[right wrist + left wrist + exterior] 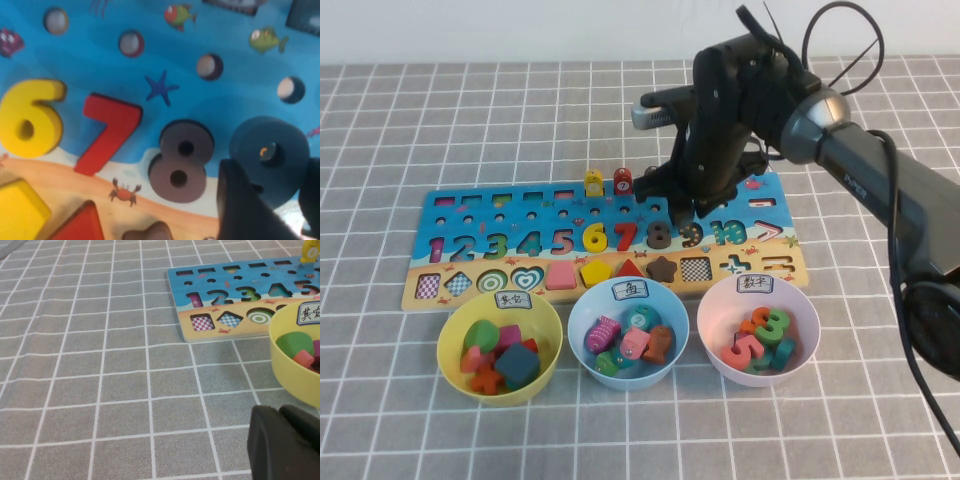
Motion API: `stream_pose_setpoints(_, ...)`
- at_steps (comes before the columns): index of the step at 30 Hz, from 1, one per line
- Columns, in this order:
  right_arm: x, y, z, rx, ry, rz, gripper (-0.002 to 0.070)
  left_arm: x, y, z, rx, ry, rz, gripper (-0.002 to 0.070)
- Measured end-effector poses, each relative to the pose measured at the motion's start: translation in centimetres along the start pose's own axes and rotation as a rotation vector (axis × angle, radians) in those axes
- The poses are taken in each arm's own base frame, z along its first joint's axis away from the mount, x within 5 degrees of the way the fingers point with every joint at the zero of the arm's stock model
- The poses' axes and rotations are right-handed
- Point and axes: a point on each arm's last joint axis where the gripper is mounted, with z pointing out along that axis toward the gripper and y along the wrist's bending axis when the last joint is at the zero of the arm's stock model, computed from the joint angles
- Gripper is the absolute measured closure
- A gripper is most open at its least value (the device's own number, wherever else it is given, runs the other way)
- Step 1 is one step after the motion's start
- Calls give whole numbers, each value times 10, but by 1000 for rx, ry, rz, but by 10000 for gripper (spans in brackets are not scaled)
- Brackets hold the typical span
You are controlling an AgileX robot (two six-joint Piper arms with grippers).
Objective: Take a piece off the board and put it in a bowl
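The slate grey 9 [692,235] is up off its place on the blue and sandy board [480,222], right of the brownish 8 [660,236]. My right gripper [686,214] is down over it. In the right wrist view the dark fingers [240,200] stand on either side of the 9's [270,150] lower part and hold it up above the board. The pale pink bowl [713,318] with a white label stands in front of the board at the right and holds several number pieces. My left gripper [280,412] is shut and empty, low over the cloth near the yellow bowl [290,375].
A yellow bowl [450,335] and a light blue bowl [582,315], both with pieces, stand left of the pink one. Numerals 6 [594,237] and 7 [626,236] and shape pieces stay on the board. Two small pegs [593,183] stand at its far edge.
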Motion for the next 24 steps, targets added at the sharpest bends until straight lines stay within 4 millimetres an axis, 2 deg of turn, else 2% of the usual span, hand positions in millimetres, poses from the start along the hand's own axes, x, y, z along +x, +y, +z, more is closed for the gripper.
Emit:
stream_pose_setpoints(9,-4,1,-9,-7,-28,0,450,0,0,0,0,0,0,680)
stream_pose_setpoints(12,-6,1,-24,-13,-55,0,450,0,0,0,0,0,0,680)
stream_pose_setpoints(17,-6,2,-60,-26,-109,-1,451,0,0,0,0,0,0,680)
stream_pose_setpoints(20,2,0,-77,-25,-105,1,451,0,0,0,0,0,0,680)
stream_pose_setpoints(24,25,-6,-87,-1,-34,1,451,0,0,0,0,0,0,680)
